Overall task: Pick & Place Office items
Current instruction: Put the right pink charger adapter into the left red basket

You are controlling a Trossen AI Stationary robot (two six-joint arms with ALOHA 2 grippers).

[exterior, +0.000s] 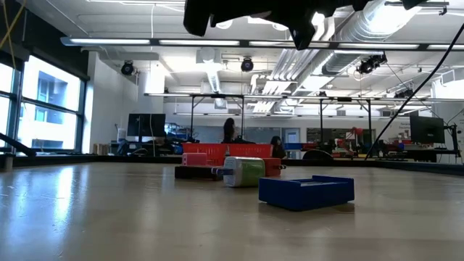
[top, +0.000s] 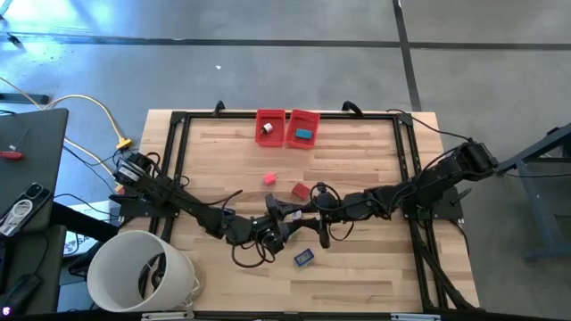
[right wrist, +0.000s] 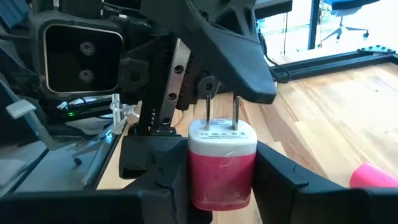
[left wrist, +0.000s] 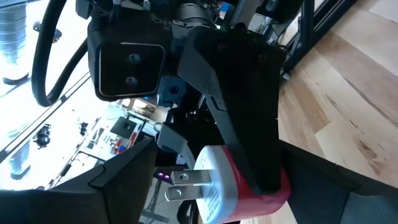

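Note:
A small plug adapter (right wrist: 222, 167), pink with a white prong end and two metal prongs, sits between my right gripper's (right wrist: 221, 186) fingers at the middle of the table. My left gripper (left wrist: 217, 193) faces it, open, one finger on either side of the adapter (left wrist: 239, 186). In the high view the two grippers meet (top: 299, 221). Loose on the table lie a pink piece (top: 268, 178), a red piece (top: 301, 190) and a dark blue piece (top: 304, 258). A white piece (top: 266, 129) and a teal piece (top: 304, 135) lie in the red bins. My right gripper pinches the adapter's pink body (right wrist: 217, 186) between its two fingers. The white end and the prongs (right wrist: 221, 112) point upward. One finger (left wrist: 249, 124) lies along the body's side. The adapter is held above the table.
Two red bins (top: 285, 127) stand at the far edge. A big white bucket (top: 143, 272) stands off the near left corner. In the low view a dark blue piece (exterior: 307, 191) and a green and white piece (exterior: 243, 171) lie before the bins (exterior: 217, 154).

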